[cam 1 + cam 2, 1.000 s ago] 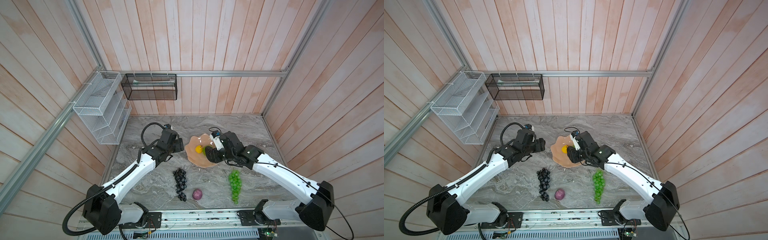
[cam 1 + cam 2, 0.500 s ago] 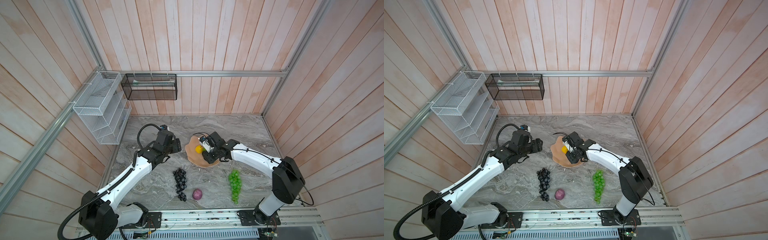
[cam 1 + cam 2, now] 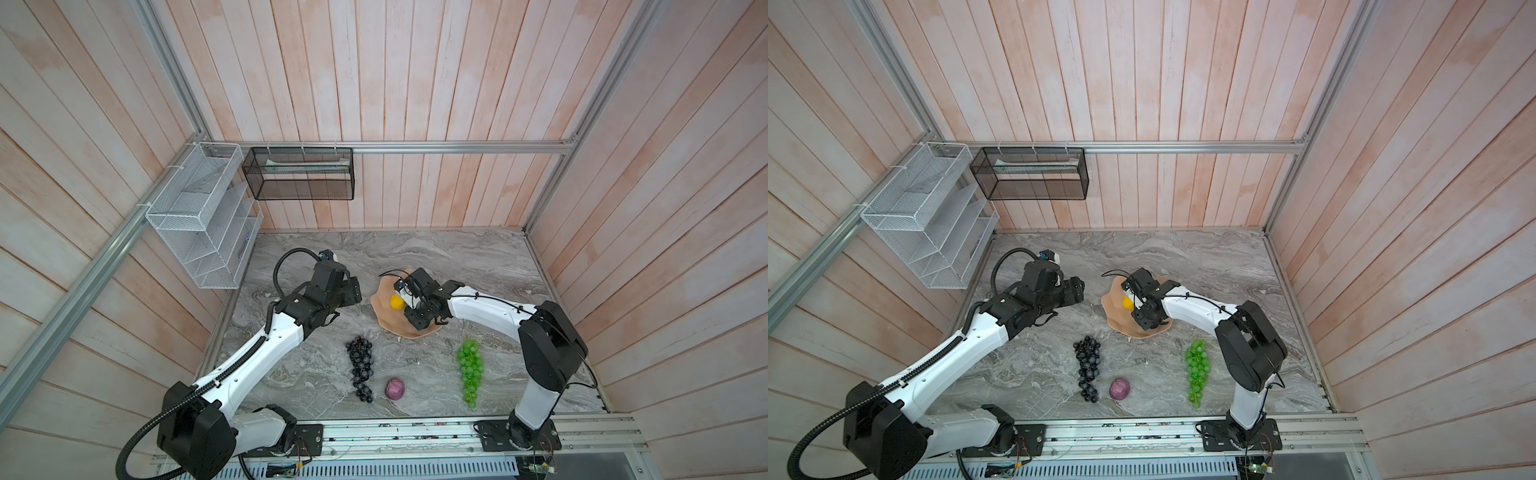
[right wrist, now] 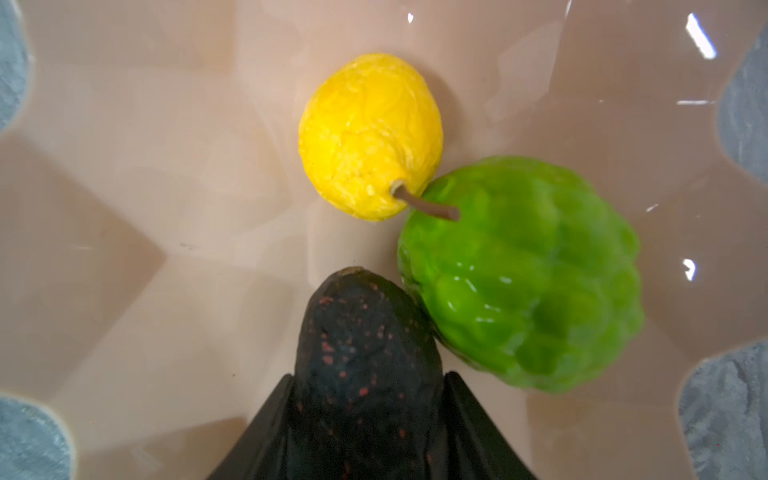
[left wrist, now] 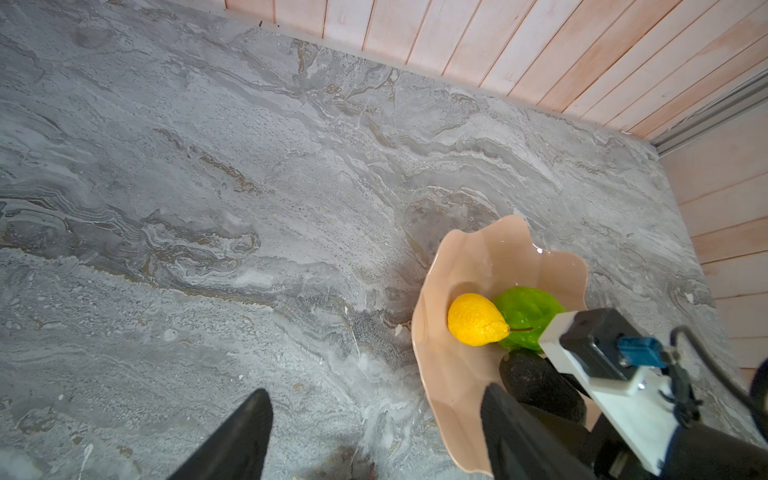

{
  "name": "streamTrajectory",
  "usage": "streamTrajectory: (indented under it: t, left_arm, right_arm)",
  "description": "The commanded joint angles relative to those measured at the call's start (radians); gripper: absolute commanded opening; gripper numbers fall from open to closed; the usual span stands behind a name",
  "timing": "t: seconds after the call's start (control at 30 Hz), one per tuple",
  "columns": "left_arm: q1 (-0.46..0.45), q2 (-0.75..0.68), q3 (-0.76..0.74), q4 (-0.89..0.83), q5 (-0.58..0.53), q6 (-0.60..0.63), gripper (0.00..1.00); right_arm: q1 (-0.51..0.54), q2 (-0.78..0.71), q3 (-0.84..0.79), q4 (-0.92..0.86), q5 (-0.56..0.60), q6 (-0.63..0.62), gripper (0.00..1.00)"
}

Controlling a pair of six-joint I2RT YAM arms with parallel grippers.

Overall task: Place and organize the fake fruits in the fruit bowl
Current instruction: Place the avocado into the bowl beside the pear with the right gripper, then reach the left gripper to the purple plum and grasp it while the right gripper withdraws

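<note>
Baskets on the wall: white wire basket (image 3: 199,216) hangs at the far left and black mesh basket (image 3: 299,174) at the back, left of centre, well apart from every fruit.
Left jaws: apart and empty at the end of the left arm (image 3: 282,332), held high above the worktop (image 3: 415,253) just beside the bowl's left rim.
Loose fruit, left: dark grape bunch (image 3: 360,368) lies lengthwise towards the front edge, with the small purple fruit (image 3: 394,388) near its lower tip.
Fruit bowl (image 3: 385,321): sits mid-worktop; the yellow fruit (image 4: 370,137) and the bumpy green ball (image 4: 523,274) lie inside, touching, the yellow one's stem resting across the ball.
Right jaws: clamped on the dark avocado (image 4: 365,340), low inside the bowl, with the right arm (image 3: 486,311) bent over it. The avocado's side meets the green ball; I cannot tell whether it rests on the dish floor.
Loose fruit, right: green grape bunch (image 3: 470,370) lies near the front, apart from the bowl.
Progress: I judge it about half done, with three pieces left on the worktop.
Risk at release: the dish looks glossy and shallow, so a freed avocado may roll and push the round fruits towards a low scallop.
Risk on lift-out: jaws dragging on the avocado or rim could slide the bowl.
Risk from the left: slight, as those jaws are held well above the rim.
Risk later: the long bunches may drape over the edge and spill out.
</note>
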Motion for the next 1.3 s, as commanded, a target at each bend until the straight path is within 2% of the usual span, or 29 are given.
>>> streamTrajectory:
  t: [0.0, 0.2, 0.47, 0.7, 0.87, 0.97, 1.1, 1.27]
  left_arm:
    - [0.009, -0.001, 0.017, -0.018, -0.015, -0.007, 0.81]
    - [0.019, 0.002, 0.027, -0.027, -0.01, -0.001, 0.81]
    - [0.021, 0.01, 0.062, -0.072, 0.041, 0.028, 0.83]
    - [0.021, 0.037, 0.105, -0.193, 0.165, 0.033, 0.85]
    - [0.003, 0.055, 0.114, -0.249, 0.348, 0.021, 0.82]
    - [-0.095, 0.064, 0.107, -0.296, 0.365, 0.025, 0.82]
    - [-0.272, 0.086, 0.071, -0.323, 0.368, 0.005, 0.82]
    - [-0.459, 0.153, 0.052, -0.373, 0.303, -0.053, 0.82]
  right_arm:
    - [0.001, 0.046, 0.051, -0.007, 0.052, -0.031, 0.42]
    - [0.001, 0.082, 0.078, -0.022, 0.086, -0.05, 0.46]
    - [0.002, 0.032, 0.066, -0.021, 0.099, -0.043, 0.71]
    - [0.005, -0.065, 0.065, -0.056, 0.043, -0.008, 0.76]
    - [0.013, -0.184, 0.04, -0.075, -0.006, 0.033, 0.75]
    - [0.013, -0.273, -0.016, -0.05, -0.023, 0.076, 0.74]
    - [-0.02, -0.385, -0.138, 0.056, -0.05, 0.146, 0.74]
    - [-0.084, -0.452, -0.221, 0.163, -0.109, 0.225, 0.73]
